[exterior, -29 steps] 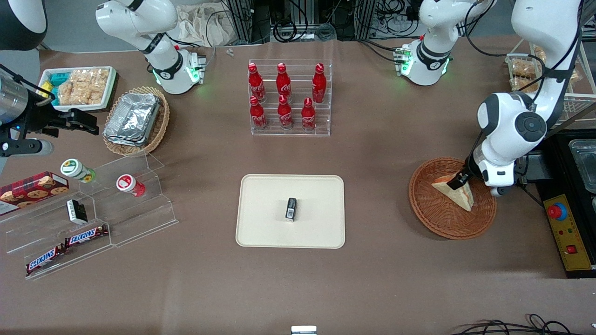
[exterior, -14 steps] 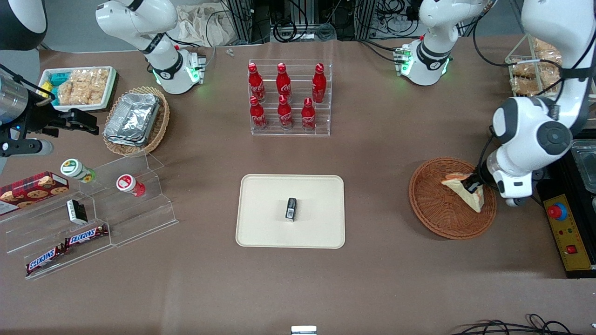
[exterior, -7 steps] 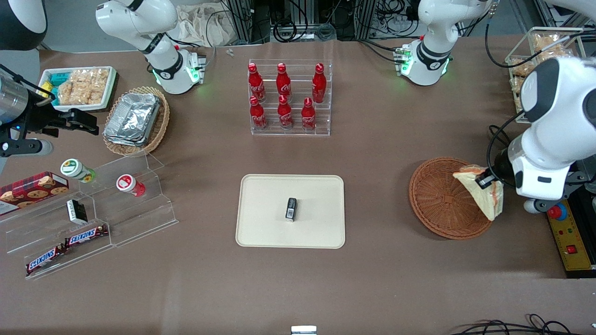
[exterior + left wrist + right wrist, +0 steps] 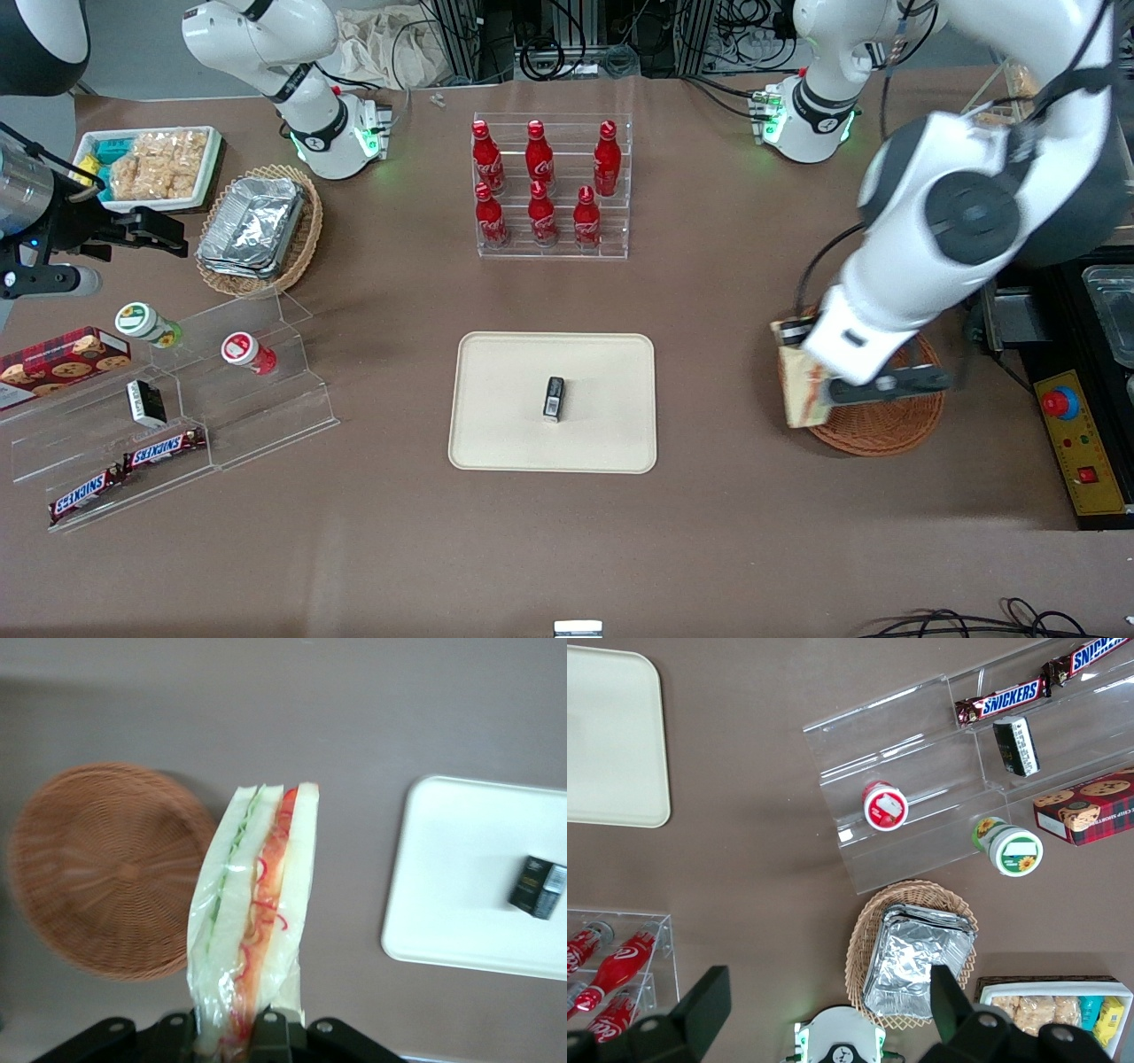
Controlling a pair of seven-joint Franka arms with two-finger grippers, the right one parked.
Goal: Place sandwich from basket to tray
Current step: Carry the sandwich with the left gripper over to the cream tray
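The clear-wrapped sandwich (image 4: pixel 252 921), white bread with red and green filling on its cut edge, hangs in the air, with my left gripper (image 4: pixel 229 1035) shut on its narrow end. In the front view the sandwich (image 4: pixel 799 390) is above the rim of the reddish-brown wicker basket (image 4: pixel 886 429), on the tray's side of it, and the gripper (image 4: pixel 808 353) is mostly covered by the arm. The basket (image 4: pixel 97 868) holds nothing. The cream-beige tray (image 4: pixel 514 399) lies mid-table toward the parked arm, with a small black box (image 4: pixel 554 397) on it. The wrist view shows the tray (image 4: pixel 461 877) and the box (image 4: pixel 537 887) too.
An acrylic rack of red cola bottles (image 4: pixel 549 190) stands farther from the front camera than the tray. A yellow control box with a red button (image 4: pixel 1076 443) sits at the working arm's end. Acrylic snack steps (image 4: pixel 177 408) and a foil-container basket (image 4: pixel 259 229) lie toward the parked arm's end.
The gripper lifted the sandwich out of the basket, first swinging toward the working arm's end, then across the basket to its tray-side rim. The basket now lies bare.
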